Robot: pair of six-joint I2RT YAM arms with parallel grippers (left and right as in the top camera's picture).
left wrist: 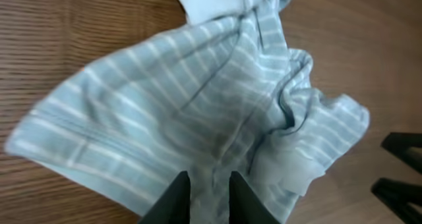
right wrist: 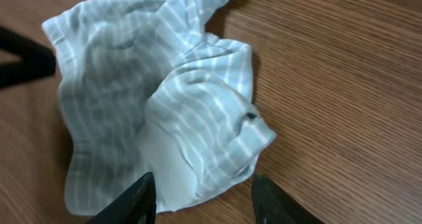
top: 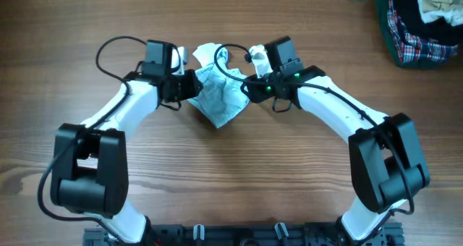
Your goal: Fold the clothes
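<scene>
The clothes, a small pale blue-and-white striped garment, lie crumpled on the wooden table between my two arms. My left gripper is at the garment's left edge; in the left wrist view its jaws stand a narrow gap apart over the cloth. My right gripper is at the right edge. In the right wrist view its jaws are wide apart, straddling a folded corner of the cloth without pinching it. Each wrist view shows the other gripper's dark fingertips across the garment.
A heap of red-green plaid, dark and cream clothes sits at the table's far right corner. Bare wood table lies in front of the garment, between the arm bases.
</scene>
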